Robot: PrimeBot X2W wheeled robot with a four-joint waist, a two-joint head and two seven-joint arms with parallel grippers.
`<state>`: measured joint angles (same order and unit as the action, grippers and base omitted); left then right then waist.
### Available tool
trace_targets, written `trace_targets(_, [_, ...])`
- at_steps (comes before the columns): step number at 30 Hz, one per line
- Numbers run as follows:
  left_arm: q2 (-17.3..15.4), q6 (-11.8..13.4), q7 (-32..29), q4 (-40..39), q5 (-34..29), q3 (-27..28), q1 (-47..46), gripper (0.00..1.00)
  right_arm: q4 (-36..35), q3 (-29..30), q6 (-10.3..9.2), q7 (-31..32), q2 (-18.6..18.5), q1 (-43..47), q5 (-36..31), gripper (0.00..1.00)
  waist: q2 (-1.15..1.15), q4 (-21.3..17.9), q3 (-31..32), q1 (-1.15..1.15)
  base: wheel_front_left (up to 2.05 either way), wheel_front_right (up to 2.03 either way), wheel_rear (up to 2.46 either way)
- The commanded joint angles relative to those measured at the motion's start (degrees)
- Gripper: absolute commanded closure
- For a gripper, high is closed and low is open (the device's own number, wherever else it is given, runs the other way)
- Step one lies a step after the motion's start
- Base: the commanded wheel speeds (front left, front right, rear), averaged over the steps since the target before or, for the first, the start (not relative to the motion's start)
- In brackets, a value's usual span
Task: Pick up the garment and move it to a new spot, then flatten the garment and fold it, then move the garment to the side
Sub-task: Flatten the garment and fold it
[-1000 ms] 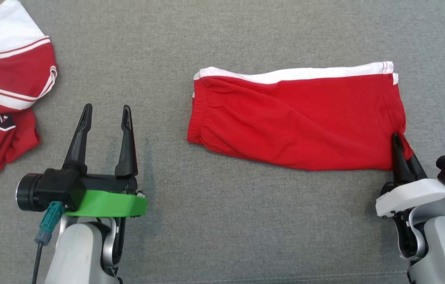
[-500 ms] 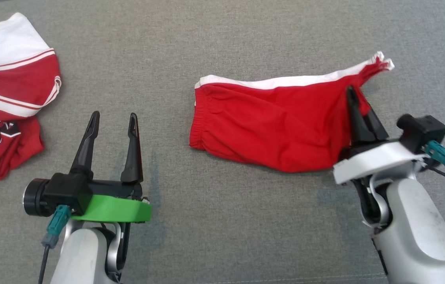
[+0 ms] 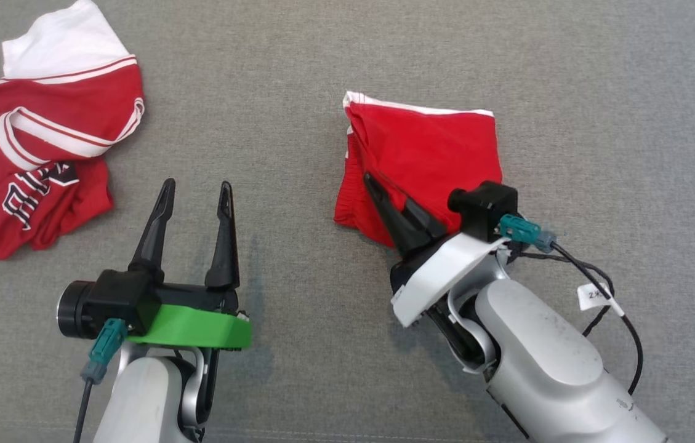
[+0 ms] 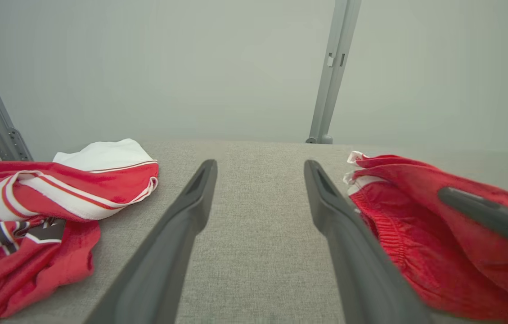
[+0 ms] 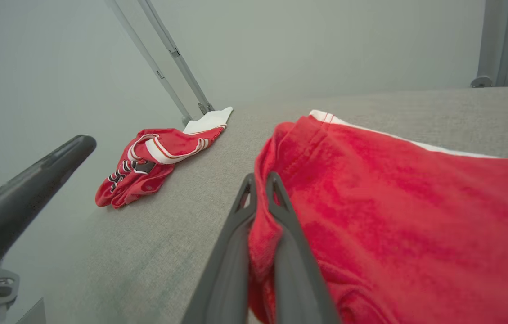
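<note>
The garment (image 3: pixel 430 144) is a pair of red shorts with a white side stripe, lying doubled over on the grey surface (image 3: pixel 298 74) right of centre. My right gripper (image 3: pixel 387 194) is shut on a red edge of it near the waistband end; in the right wrist view the cloth (image 5: pixel 393 202) is pinched between the closed fingers (image 5: pixel 261 180). My left gripper (image 3: pixel 197 184) stands open and empty to the garment's left, apart from it. In the left wrist view its fingers (image 4: pixel 260 164) frame bare fabric, with the garment (image 4: pixel 397 211) on the right.
A crumpled red and white jersey (image 3: pixel 45 154) lies at the far left, also in the left wrist view (image 4: pixel 56 198) and the right wrist view (image 5: pixel 155 153). Grey metal posts (image 4: pixel 332 72) stand behind the surface. A cable with a tag (image 3: pixel 596 295) hangs off my right wrist.
My right gripper has carried the garment's right end up and over to the left, doubling the shorts onto their waistband half. The head camera has shifted. The left gripper stays open.
</note>
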<state>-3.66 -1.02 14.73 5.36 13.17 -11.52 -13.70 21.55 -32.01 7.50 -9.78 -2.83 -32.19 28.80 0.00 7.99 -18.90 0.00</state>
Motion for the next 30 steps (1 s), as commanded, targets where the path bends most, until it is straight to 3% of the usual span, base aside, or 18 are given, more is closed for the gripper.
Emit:
trace_targets(1, [0.07, 0.12, 0.26, 0.13, 0.24, -0.18, -0.68, 0.00, 1.70, -1.47, -0.02, -0.78, -0.20, -0.72, 1.59, 1.00, 0.00, 1.37, -0.62, 0.00, 0.00, 0.00, 0.00])
trace_targets(3, [0.12, 0.27, 0.36, 0.33, 0.45, -0.24, -0.84, 0.00, 4.06, -3.06, -0.02, -1.53, -0.21, -1.50, 2.75, 1.00, 0.00, 1.62, -0.94, 0.00, 0.00, 0.00, 0.00])
trace_targets(4, [0.16, 0.31, 0.41, 0.37, 0.55, -0.26, -0.93, 0.00, 4.84, -3.50, -0.02, -2.08, -0.22, -1.87, 3.06, 0.88, 0.00, 1.65, -1.12, 0.00, 0.00, 0.00, 0.00])
trace_targets(5, [0.18, 0.44, 0.44, 0.37, 0.60, -0.22, -0.96, 0.00, 5.51, -4.14, -0.02, -2.59, -0.19, -2.14, 3.28, 0.56, 0.00, 1.61, -1.28, 0.00, 0.00, 0.00, 0.00])
trace_targets(6, [0.18, 0.45, 0.45, 0.40, 0.61, -0.21, -0.94, 0.00, 5.95, -4.77, -0.02, -3.06, -0.15, -2.47, 3.28, 0.00, 0.00, 1.52, -1.40, 0.00, 0.00, 0.00, 0.00])
trace_targets(15, [-0.10, 0.95, 0.50, 0.29, 0.28, 0.91, -0.95, 0.00, 0.10, -4.98, -0.02, -5.45, -0.24, -2.65, -1.31, 0.00, 0.00, -0.74, -0.81, 0.00, 0.00, 0.00, 0.00])
trace_targets(23, [-0.98, 1.47, 0.49, -0.77, -0.19, 2.76, 0.70, 0.00, -11.97, 10.08, -0.02, -5.39, -1.91, 5.44, -10.59, 0.00, 0.00, -2.82, 1.42, 0.00, 0.00, 0.00, 0.00])
trace_targets(24, [-0.98, 1.47, 0.49, -0.77, -0.19, 2.76, 0.70, 0.00, -11.97, 10.08, -0.02, -5.39, -1.91, 5.44, -10.59, 0.00, 0.00, -2.82, 1.42, 0.00, 0.00, 0.00, 0.00])
trace_targets(30, [-2.03, 1.90, 0.49, -1.45, -0.36, 4.07, 2.03, 0.00, -16.56, 23.39, -0.02, -5.40, -3.60, 12.69, -14.36, 0.00, 0.00, -3.91, 2.97, 0.00, 0.00, 0.00, 0.00])
